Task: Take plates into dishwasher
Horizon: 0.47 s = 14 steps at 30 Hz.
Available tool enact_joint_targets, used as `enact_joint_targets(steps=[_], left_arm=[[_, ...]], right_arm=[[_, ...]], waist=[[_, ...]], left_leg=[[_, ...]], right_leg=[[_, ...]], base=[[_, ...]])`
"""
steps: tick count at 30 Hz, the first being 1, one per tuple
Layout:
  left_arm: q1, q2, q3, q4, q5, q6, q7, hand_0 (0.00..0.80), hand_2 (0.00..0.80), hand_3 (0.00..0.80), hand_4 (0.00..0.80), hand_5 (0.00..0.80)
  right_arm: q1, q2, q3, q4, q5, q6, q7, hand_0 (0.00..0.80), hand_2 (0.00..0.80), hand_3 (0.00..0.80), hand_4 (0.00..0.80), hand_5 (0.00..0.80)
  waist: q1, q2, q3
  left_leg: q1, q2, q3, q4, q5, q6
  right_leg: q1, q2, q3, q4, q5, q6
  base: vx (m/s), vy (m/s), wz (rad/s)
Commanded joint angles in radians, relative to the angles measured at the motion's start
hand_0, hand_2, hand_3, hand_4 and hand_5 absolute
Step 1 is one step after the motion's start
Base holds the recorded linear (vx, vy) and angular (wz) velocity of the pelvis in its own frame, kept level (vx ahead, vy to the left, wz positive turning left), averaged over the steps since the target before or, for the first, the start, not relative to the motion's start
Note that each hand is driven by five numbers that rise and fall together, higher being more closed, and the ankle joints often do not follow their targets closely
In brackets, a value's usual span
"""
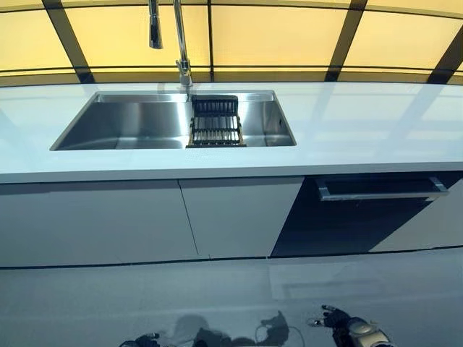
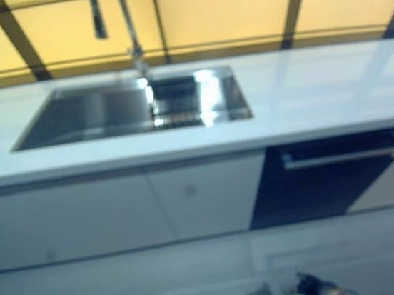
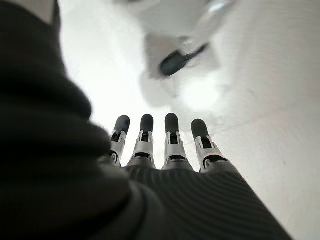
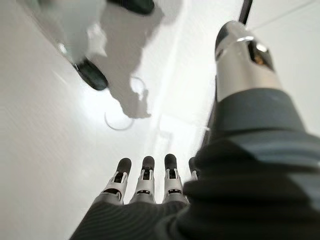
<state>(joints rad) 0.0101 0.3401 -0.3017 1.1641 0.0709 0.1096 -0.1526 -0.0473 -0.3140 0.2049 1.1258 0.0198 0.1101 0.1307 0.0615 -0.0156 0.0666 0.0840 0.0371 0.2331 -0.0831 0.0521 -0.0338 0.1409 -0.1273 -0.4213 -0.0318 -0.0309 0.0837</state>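
No plate shows in any view. The dishwasher (image 1: 362, 217) has a dark front and a silver handle (image 1: 380, 189), under the counter at the right. A black ribbed dish rack (image 1: 215, 123) sits in the steel sink (image 1: 123, 126); I cannot make out plates in it. My left hand (image 3: 172, 150) hangs low over the floor with straight fingers and holds nothing. My right hand (image 4: 145, 187) also hangs low with straight fingers and is empty; it shows at the bottom edge of the left eye view (image 1: 356, 334), well short of the dishwasher.
A long white counter (image 1: 362, 123) runs across the view, with a tall tap (image 1: 181, 43) behind the sink. White cabinet doors (image 1: 145, 217) stand left of the dishwasher. Pale floor (image 1: 217, 289) lies between me and the cabinets.
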Motion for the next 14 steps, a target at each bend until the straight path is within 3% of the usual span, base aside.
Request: enact_joint_targets(steps=[1, 6, 14], left_arm=[[-0.076, -0.049, 0.008, 0.082, -0.005, 0.055, 0.019, 0.000, 0.000, 0.000, 0.000, 0.000], [-0.066, -0.064, 0.032, 0.076, 0.006, 0.055, 0.064, 0.000, 0.000, 0.000, 0.000, 0.000], [-0.048, -0.058, 0.107, 0.050, -0.160, 0.023, 0.098, 0.000, 0.000, 0.000, 0.000, 0.000]], right_arm=[[-0.045, 0.023, 0.016, 0.076, 0.002, 0.034, -0.031, 0.000, 0.000, 0.000, 0.000, 0.000], [-0.026, 0.051, 0.009, 0.109, 0.011, 0.045, -0.052, 0.000, 0.000, 0.000, 0.000, 0.000], [-0.013, 0.052, -0.016, 0.124, 0.034, 0.052, -0.073, 0.000, 0.000, 0.000, 0.000, 0.000]], waist=[[-0.011, -0.008, 0.009], [-0.002, -0.012, 0.008], [0.008, -0.018, 0.010]], left_leg=[[0.040, -0.029, -0.002, 0.014, -0.080, 0.029], [0.043, -0.035, -0.014, 0.007, -0.080, 0.033], [0.044, -0.040, -0.025, 0.003, -0.081, 0.035]], right_leg=[[-0.030, -0.021, 0.020, -0.025, 0.089, 0.055], [-0.030, -0.027, 0.016, -0.025, 0.096, 0.064], [-0.036, -0.028, 0.017, -0.019, 0.100, 0.069]], base=[[0.010, 0.035, -0.01], [0.000, 0.000, 0.00], [0.000, 0.000, 0.00]])
